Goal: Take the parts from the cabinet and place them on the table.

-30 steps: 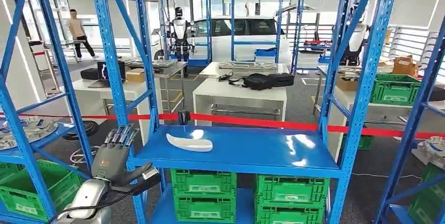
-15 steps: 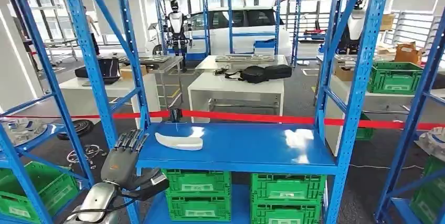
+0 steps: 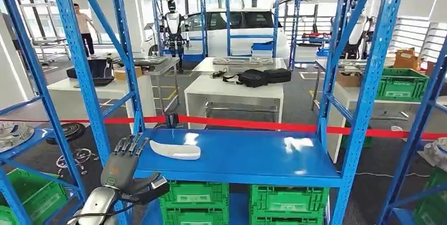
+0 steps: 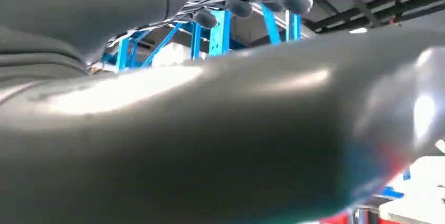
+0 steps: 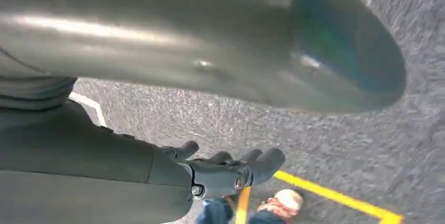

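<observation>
Shelving (image 3: pixel 237 156) in blue holds the white part (image 3: pixel 175 150) near its left end, and we see our left hand (image 3: pixel 122 169) raised empty just beside it, fingers spread. Down by the grey floor (image 5: pixel 336 145), our right hand (image 5: pixel 225 169) hangs loosely curled, holding nothing.

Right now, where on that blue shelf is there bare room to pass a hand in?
The blue shelf is bare from the white part rightward to the right upright. Its left end is crowded: the part lies there, the left hand just outside.
</observation>
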Controlling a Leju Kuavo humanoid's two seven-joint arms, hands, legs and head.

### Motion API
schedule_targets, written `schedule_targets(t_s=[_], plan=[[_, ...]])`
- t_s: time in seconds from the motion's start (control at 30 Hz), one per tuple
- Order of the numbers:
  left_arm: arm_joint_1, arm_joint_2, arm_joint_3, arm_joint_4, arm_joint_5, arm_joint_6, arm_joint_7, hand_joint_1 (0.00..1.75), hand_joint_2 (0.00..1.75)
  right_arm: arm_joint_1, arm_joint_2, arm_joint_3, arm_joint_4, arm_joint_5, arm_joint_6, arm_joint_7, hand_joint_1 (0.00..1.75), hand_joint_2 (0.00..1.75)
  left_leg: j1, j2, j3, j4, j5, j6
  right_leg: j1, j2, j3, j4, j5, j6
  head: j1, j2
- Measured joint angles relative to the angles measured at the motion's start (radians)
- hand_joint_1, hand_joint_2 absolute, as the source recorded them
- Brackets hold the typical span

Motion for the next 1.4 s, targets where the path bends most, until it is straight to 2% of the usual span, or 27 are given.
schedule_targets(t_s=[0.03, 0.07, 0.13, 0.17, 0.2, 0.23, 0.33, 0.37, 0.4, 0.5, 0.57, 0.63, 0.67, 0.7, 0.73, 0.77, 0.83, 0.87, 0.9, 1.0, 1.07, 1.13, 1.2, 1.23, 1.33, 1.37, 1.4], plan=[[-0.003, 0.0, 0.0, 0.0, 0.0, -0.001, 0.002, 0.0, 0.0, -0.003, 0.0, 0.0, 0.0, 0.002, -0.001, -0.002, 0.0, 0.0, 0.0, 0.0, 0.012, -0.007, -0.002, 0.002, 0.0, -0.003, -0.01, 0.034, -0.008, 0.004, 0.001, 0.0], [-0.008, 0.0, 0.0, 0.001, 0.0, -0.006, 0.004, 0.0, 0.0, -0.007, 0.0, 0.0, 0.0, 0.003, -0.001, -0.004, 0.0, 0.0, 0.001, 0.0, 0.018, -0.008, -0.005, 0.007, 0.001, -0.004, -0.045, 0.09, -0.027, 0.006, 0.001, 0.0], [-0.005, 0.003, 0.0, 0.004, 0.0, -0.011, 0.008, 0.0, 0.0, -0.006, 0.0, 0.0, 0.0, 0.003, 0.0, -0.004, 0.0, 0.0, 0.002, -0.002, 0.028, -0.008, -0.019, 0.007, -0.001, -0.005, -0.145, 0.233, -0.075, 0.014, 0.003, 0.0], [0.001, 0.003, 0.0, 0.006, 0.0, -0.011, 0.009, 0.0, 0.0, -0.003, 0.0, 0.0, 0.0, 0.004, 0.003, -0.005, 0.0, 0.0, 0.002, -0.004, 0.036, -0.008, -0.026, 0.006, -0.002, -0.005, -0.184, 0.275, -0.081, 0.016, 0.003, 0.0], [0.007, 0.004, 0.0, 0.008, 0.0, -0.012, 0.008, 0.0, 0.0, -0.002, 0.0, 0.0, 0.0, 0.006, 0.004, -0.005, 0.0, 0.0, 0.003, -0.007, 0.047, -0.007, -0.035, 0.003, -0.003, -0.006, -0.202, 0.274, -0.063, 0.02, 0.004, 0.0], [0.012, 0.005, 0.0, 0.01, 0.0, -0.015, 0.01, 0.0, 0.0, -0.002, 0.0, 0.0, 0.0, 0.006, 0.005, -0.005, 0.0, 0.0, 0.004, -0.008, 0.061, -0.006, -0.046, -0.001, -0.005, -0.007, -0.199, 0.228, -0.018, 0.022, 0.004, 0.0], [0.013, 0.005, 0.0, 0.012, -0.003, -0.021, 0.021, 0.0, 0.0, 0.0, -0.001, 0.0, 0.0, 0.005, 0.006, -0.005, 0.0, 0.0, 0.008, -0.007, 0.09, 0.001, -0.086, -0.016, -0.007, -0.008, -0.137, -0.01, 0.153, 0.024, 0.005, 0.0], [0.009, 0.005, 0.0, 0.018, -0.005, -0.022, 0.026, 0.0, 0.0, -0.001, 0.0, 0.0, 0.003, 0.005, 0.008, -0.005, 0.0, 0.0, 0.007, -0.011, 0.104, 0.007, -0.093, -0.022, 0.002, -0.01, -0.138, -0.018, 0.099, 0.018, 0.005, -0.002], [0.008, 0.006, 0.0, 0.017, -0.006, -0.027, 0.031, 0.0, 0.0, -0.002, -0.001, 0.0, 0.003, 0.006, 0.008, -0.004, 0.0, 0.0, 0.005, -0.012, 0.1, 0.003, -0.1, -0.03, 0.005, -0.01, -0.129, -0.01, 0.114, 0.002, 0.003, -0.001], [0.006, 0.008, -0.001, 0.014, -0.009, -0.027, 0.034, 0.0, 0.0, -0.002, -0.001, 0.0, 0.003, 0.004, 0.008, -0.005, 0.0, 0.0, 0.005, -0.014, 0.109, 0.019, -0.1, -0.045, -0.001, -0.01, -0.11, -0.013, 0.106, -0.022, 0.003, 0.0], [0.004, 0.011, -0.001, 0.014, -0.009, -0.026, 0.034, 0.0, 0.0, -0.004, -0.002, 0.0, 0.003, 0.004, 0.008, -0.005, 0.0, 0.0, 0.008, -0.005, 0.038, 0.146, -0.096, -0.053, -0.001, -0.009, -0.088, -0.021, 0.091, -0.036, 0.0, -0.001], [0.009, 0.016, -0.001, 0.016, -0.009, -0.026, 0.032, 0.0, 0.0, -0.003, -0.001, 0.0, 0.003, 0.007, 0.015, -0.002, 0.0, 0.0, 0.01, -0.004, -0.059, 0.278, -0.151, -0.061, -0.001, -0.008, -0.069, -0.021, 0.072, -0.038, -0.001, 0.0], [0.015, 0.018, -0.001, 0.016, -0.009, -0.024, 0.032, 0.0, 0.0, -0.001, -0.001, 0.0, 0.003, 0.01, 0.015, 0.002, 0.0, 0.0, 0.011, -0.004, -0.098, 0.317, -0.179, -0.062, -0.001, -0.007, -0.058, -0.021, 0.063, -0.038, -0.001, 0.0], [0.02, 0.018, -0.001, 0.016, -0.01, -0.023, 0.029, 0.0, 0.0, 0.0, -0.001, -0.001, 0.003, 0.012, 0.015, 0.002, 0.0, 0.0, 0.011, -0.003, -0.124, 0.321, -0.183, -0.061, -0.001, -0.007, -0.046, -0.021, 0.052, -0.037, -0.001, 0.0], [0.021, 0.018, -0.001, 0.016, -0.012, -0.023, 0.029, 0.0, 0.0, 0.0, -0.001, -0.003, 0.003, 0.013, 0.015, 0.002, 0.0, 0.0, 0.011, -0.002, -0.127, 0.287, -0.156, -0.057, -0.001, -0.006, -0.03, -0.021, 0.042, -0.036, -0.002, 0.0], [0.021, 0.018, -0.001, 0.016, -0.015, -0.023, 0.029, 0.0, 0.0, -0.001, -0.001, -0.004, 0.003, 0.013, 0.014, 0.003, 0.0, 0.0, 0.011, -0.002, -0.113, 0.222, -0.102, -0.051, -0.001, -0.006, -0.014, -0.021, 0.031, -0.034, -0.001, 0.0], [0.02, 0.021, -0.001, 0.015, -0.015, -0.021, 0.029, 0.0, 0.0, -0.001, -0.001, -0.005, 0.003, 0.015, 0.014, 0.003, 0.0, 0.0, 0.008, 0.0, -0.072, 0.062, 0.036, -0.039, -0.001, -0.006, 0.012, -0.023, 0.01, -0.029, -0.002, 0.0], [0.021, 0.022, -0.001, 0.016, -0.015, -0.021, 0.029, 0.0, 0.0, -0.004, -0.001, -0.005, 0.003, 0.017, 0.014, 0.003, 0.0, 0.0, 0.004, 0.0, -0.073, 0.027, 0.048, -0.039, 0.002, -0.007, 0.023, -0.016, 0.0, -0.024, -0.001, 0.0], [0.02, 0.023, -0.001, 0.016, -0.015, -0.022, 0.028, 0.0, 0.0, -0.005, -0.001, -0.005, 0.003, 0.02, 0.015, 0.004, 0.0, 0.0, 0.001, 0.001, -0.07, 0.028, 0.022, -0.036, 0.002, -0.004, 0.025, -0.022, -0.008, -0.015, -0.003, 0.0], [0.019, 0.023, -0.001, 0.007, -0.015, -0.021, 0.028, 0.0, 0.0, -0.005, -0.001, -0.005, 0.003, 0.026, 0.015, 0.006, 0.0, 0.0, 0.004, -0.003, -0.042, 0.019, 0.037, -0.016, 0.004, -0.006, 0.042, -0.021, -0.007, 0.001, -0.002, 0.0], [0.014, 0.02, -0.001, 0.002, -0.016, -0.021, 0.027, 0.0, 0.0, -0.011, -0.001, -0.005, 0.003, 0.03, 0.016, 0.006, 0.0, 0.0, 0.008, -0.004, -0.025, 0.015, 0.029, -0.005, 0.001, -0.008, -0.003, 0.06, -0.016, 0.007, 0.0, 0.0], [0.017, 0.021, -0.001, 0.002, -0.016, -0.021, 0.029, 0.0, 0.0, -0.011, 0.0, -0.005, 0.003, 0.036, 0.016, 0.01, 0.0, 0.0, 0.007, -0.004, -0.016, 0.015, 0.016, 0.001, 0.001, -0.008, -0.101, 0.207, -0.064, 0.016, 0.001, 0.0], [0.027, 0.021, -0.001, 0.003, -0.016, -0.021, 0.028, 0.0, 0.0, -0.008, 0.0, -0.005, 0.003, 0.039, 0.017, 0.01, 0.0, 0.0, 0.005, -0.007, -0.002, 0.015, 0.002, 0.002, 0.001, -0.008, -0.177, 0.284, -0.108, 0.019, 0.003, 0.0], [0.029, 0.021, -0.001, 0.003, -0.016, -0.021, 0.028, 0.0, 0.0, -0.008, 0.001, -0.005, 0.003, 0.039, 0.017, 0.01, 0.0, 0.0, 0.004, -0.008, 0.007, 0.016, -0.006, 0.001, 0.001, -0.008, -0.186, 0.261, -0.089, 0.018, 0.002, 0.0], [0.029, 0.021, -0.001, 0.002, -0.016, -0.023, 0.028, 0.0, 0.0, -0.008, 0.0, -0.005, 0.003, 0.039, 0.021, 0.015, 0.0, 0.0, 0.004, -0.009, 0.044, 0.018, -0.036, -0.006, 0.004, -0.009, -0.11, 0.015, 0.089, 0.004, 0.004, 0.0], [0.029, 0.021, -0.001, 0.003, -0.017, -0.026, 0.026, 0.0, 0.0, -0.008, 0.0, -0.005, 0.003, 0.039, 0.025, 0.019, 0.0, 0.0, 0.002, -0.009, 0.053, 0.019, -0.043, -0.011, 0.009, -0.008, -0.104, -0.016, 0.111, -0.002, 0.003, 0.0], [0.027, 0.021, -0.001, 0.005, -0.017, -0.03, 0.026, 0.0, 0.0, -0.01, 0.0, -0.005, 0.003, 0.04, 0.028, 0.023, 0.0, 0.0, 0.001, -0.014, 0.052, 0.019, -0.049, -0.018, 0.012, -0.009, -0.103, -0.017, 0.065, -0.004, 0.003, 0.0]])
